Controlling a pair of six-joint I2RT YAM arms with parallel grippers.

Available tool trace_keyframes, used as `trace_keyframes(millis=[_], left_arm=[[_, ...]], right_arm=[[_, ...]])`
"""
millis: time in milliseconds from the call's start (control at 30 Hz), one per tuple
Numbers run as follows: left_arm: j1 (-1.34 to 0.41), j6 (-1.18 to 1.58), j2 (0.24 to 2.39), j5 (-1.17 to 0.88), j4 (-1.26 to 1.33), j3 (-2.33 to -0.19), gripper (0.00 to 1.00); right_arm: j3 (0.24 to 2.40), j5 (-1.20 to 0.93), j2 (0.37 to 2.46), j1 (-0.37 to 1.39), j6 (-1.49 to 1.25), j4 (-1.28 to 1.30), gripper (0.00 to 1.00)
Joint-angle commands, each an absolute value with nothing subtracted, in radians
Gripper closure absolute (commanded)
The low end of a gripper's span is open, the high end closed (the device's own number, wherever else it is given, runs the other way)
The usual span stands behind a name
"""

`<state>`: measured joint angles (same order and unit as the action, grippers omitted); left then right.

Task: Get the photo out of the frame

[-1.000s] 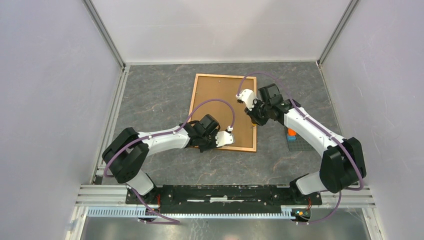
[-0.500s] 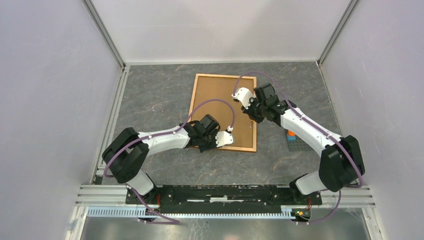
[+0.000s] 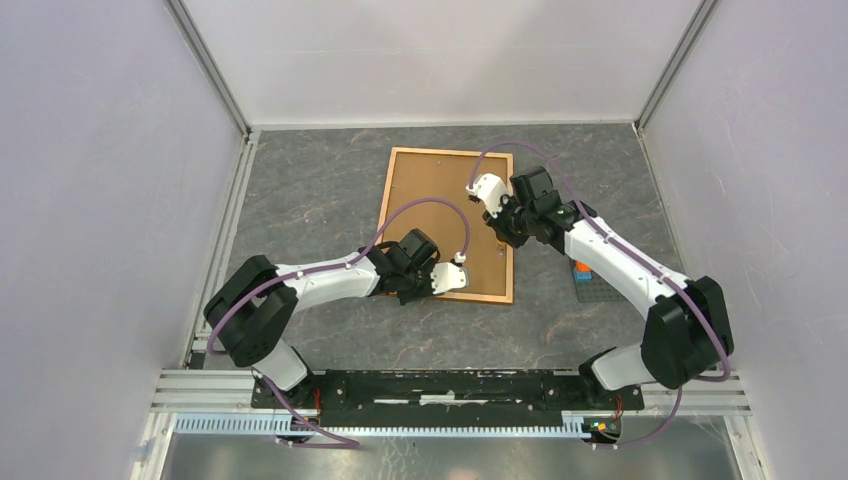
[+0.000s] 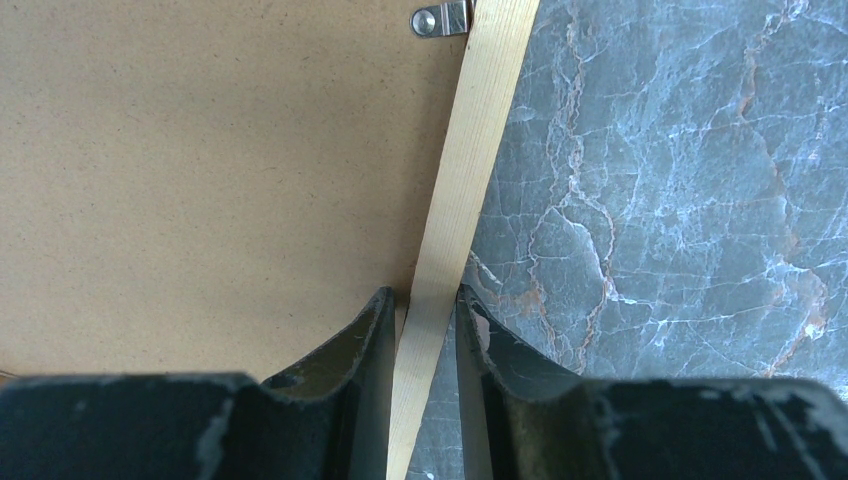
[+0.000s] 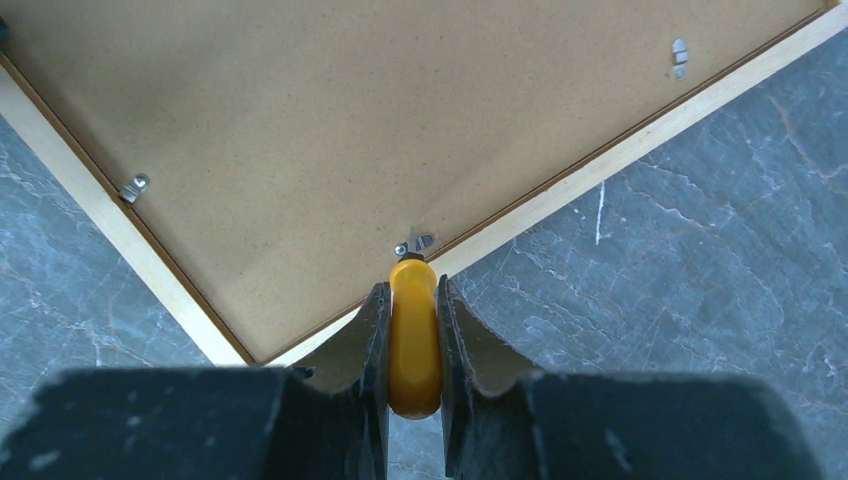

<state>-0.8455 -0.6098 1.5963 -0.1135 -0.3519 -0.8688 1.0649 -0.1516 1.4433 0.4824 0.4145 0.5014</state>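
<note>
Frame [image 3: 430,185] brown (plain); table [image 3: 320,190] grey, veined; tool handle [image 5: 413,335] yellow.

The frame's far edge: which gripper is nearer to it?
Right. The right gripper, holding a yellow-handled tool, is at the right edge of the frame; the left gripper grips its near edge.

Grey marbled table [image 3: 320,200], walled L, R & far: frame [image 3: 430,185] lies flat on it, fibreboard back up, approx centre-far, long sides running near-far; small grey baseplate [image 3: 592,291] w/ orange block [image 3: 581,267] sits R of frame's near-R corner, not touching it, partly hidden.
</note>
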Motion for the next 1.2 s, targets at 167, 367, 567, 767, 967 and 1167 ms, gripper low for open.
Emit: trace_keyframes(millis=[167,367,567,767,967,1167], left_arm=[[-0.829,-0.632,1.657,-0.106,-0.343,-0.824,0.67],[-0.831,-0.625,1.661,-0.098,-0.338,-0.825,0.67],[-0.828,-0.619,1.663,-0.093,-0.332,-0.823,0.67],[-0.829,-0.617,1.671,-0.090,-0.333,-0.828,0.67],[-0.827,-0.615,1.676,-0.088,-0.334,-0.830,0.67],[-0.825,-0.614,1.677,-0.090,-0.333,-0.830,0.67]], right_arm=[[1.020,-0.106,1.359,0.486,0.356,0.483,1.00],[0.988,-0.071,1.358,0.485,0.336,0.477,1.00],[0.954,-0.050,1.352,0.486,0.320,0.457,1.00],[0.956,-0.061,1.376,0.485,0.310,0.431,1.00],[0.979,-0.103,1.400,0.486,0.307,0.426,1.00],[0.973,-0.222,1.406,0.488,0.323,0.430,1.00]])
